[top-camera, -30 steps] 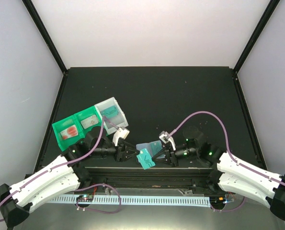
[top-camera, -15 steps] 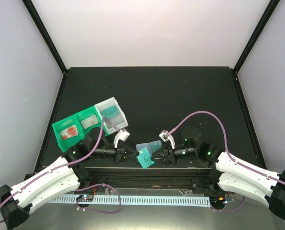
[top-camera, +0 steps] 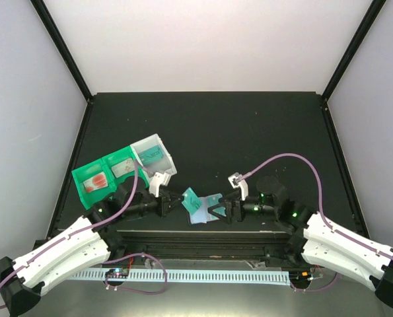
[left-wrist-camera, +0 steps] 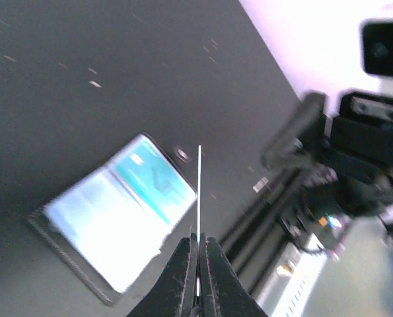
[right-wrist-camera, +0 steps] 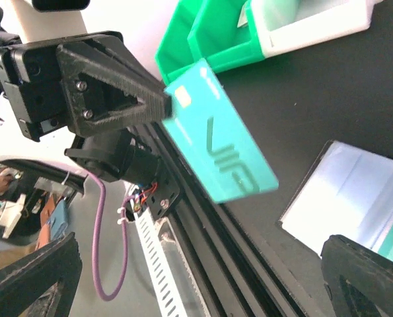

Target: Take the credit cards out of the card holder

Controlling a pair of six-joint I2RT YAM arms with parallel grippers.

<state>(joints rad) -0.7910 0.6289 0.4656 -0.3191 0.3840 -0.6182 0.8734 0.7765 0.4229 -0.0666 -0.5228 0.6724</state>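
Note:
My left gripper (top-camera: 181,201) is shut on a teal credit card (top-camera: 193,200) with "VIP" on it, holding the card in the air by one corner. In the right wrist view the card (right-wrist-camera: 219,148) hangs clear of the holder, and from my left wrist it shows edge-on as a thin white line (left-wrist-camera: 199,191). The pale-blue card holder (top-camera: 208,210) lies open and flat on the black table, just right of the card, with a teal patch (left-wrist-camera: 153,179) in one half. My right gripper (top-camera: 217,212) stands open next to the holder (right-wrist-camera: 355,198), holding nothing.
A green two-compartment tray (top-camera: 107,175) and a white bin (top-camera: 153,155) sit behind my left arm. The table's front rail (right-wrist-camera: 203,218) and a white slotted cable duct (top-camera: 183,275) run below the card.
My right gripper opened, let go of the card and drew back right. My left gripper closed on the teal card and pulled it left, away from my right gripper, while the holder rests on the table.

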